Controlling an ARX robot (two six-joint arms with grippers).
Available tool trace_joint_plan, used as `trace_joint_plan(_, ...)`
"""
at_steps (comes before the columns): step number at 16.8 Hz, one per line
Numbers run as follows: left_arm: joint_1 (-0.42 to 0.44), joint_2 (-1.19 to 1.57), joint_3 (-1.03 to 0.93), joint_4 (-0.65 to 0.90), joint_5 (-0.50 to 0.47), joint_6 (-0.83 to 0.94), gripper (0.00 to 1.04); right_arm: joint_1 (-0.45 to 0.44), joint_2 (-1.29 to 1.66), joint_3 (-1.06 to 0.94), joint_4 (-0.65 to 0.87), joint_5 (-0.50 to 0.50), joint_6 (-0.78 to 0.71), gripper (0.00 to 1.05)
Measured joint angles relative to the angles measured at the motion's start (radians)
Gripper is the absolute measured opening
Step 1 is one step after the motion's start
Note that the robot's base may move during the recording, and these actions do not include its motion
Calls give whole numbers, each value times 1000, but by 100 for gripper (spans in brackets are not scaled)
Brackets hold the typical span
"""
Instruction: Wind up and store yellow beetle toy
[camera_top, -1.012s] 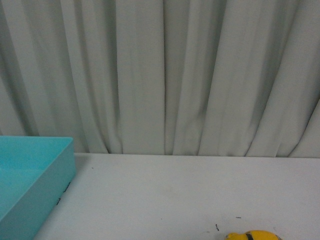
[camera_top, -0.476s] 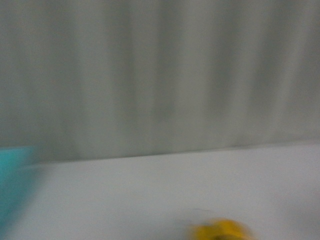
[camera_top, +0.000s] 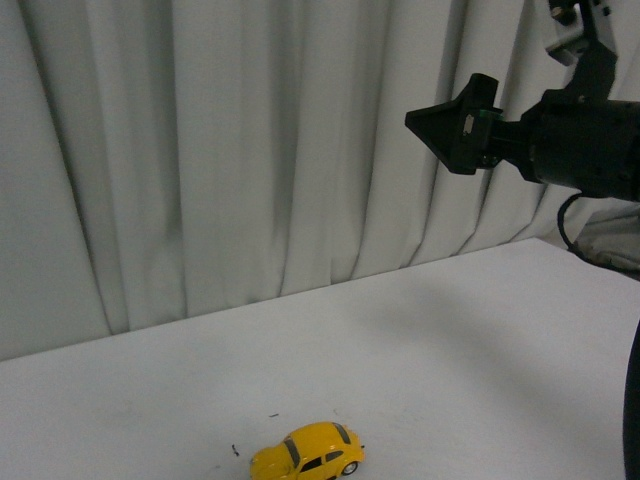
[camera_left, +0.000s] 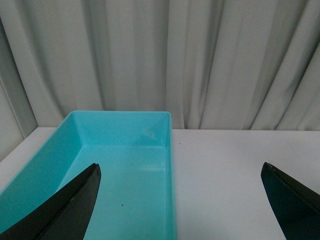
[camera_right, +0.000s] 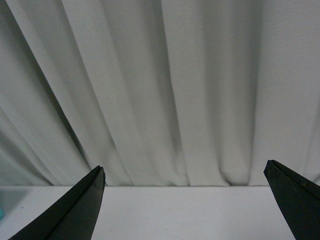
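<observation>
My right gripper (camera_right: 184, 165) spread wide, empty; yellow beetle toy (camera_top: 308, 450) well below it. Descend, straddle flanks, squeeze gently. My left gripper (camera_left: 180, 167) likewise.

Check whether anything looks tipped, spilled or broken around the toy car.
Nothing stands out. The yellow beetle toy sits upright on its wheels on the table, no damage visible; only tiny dark specks lie beside it.

A turquoise plastic bin (camera_left: 120, 129) sits on a white counter (camera_top: 450, 340), its far end near pale grey pleated curtains (camera_top: 250, 150) hanging behind. Small dark specks (camera_top: 234, 449) mark the counter.
</observation>
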Motion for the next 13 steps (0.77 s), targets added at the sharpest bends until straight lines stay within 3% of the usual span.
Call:
trace_joint_plan(1, 0, 0, 0, 0, 0, 0, 98, 18, 72, 75, -16, -29, -26, 98)
trace_joint_plan(2, 0, 0, 0, 0, 0, 0, 98, 51, 217, 224, -144, -211, -166, 98)
trace_joint_plan(3, 0, 0, 0, 0, 0, 0, 98, 63, 267, 271, -250, -296, -275, 98)
trace_joint_plan(5, 0, 0, 0, 0, 0, 0, 98, 83, 319, 342, -478, -404, -502, 98)
trace_joint_plan(7, 0, 0, 0, 0, 0, 0, 98, 91, 361, 402, -737, -460, -752, 98)
trace_joint_plan(11, 0, 0, 0, 0, 0, 0, 98, 104, 394, 437, -888, -463, -906, 98)
trace_joint_plan(13, 0, 0, 0, 0, 0, 0, 98, 118, 439, 475, -1036, -453, -1073, 98)
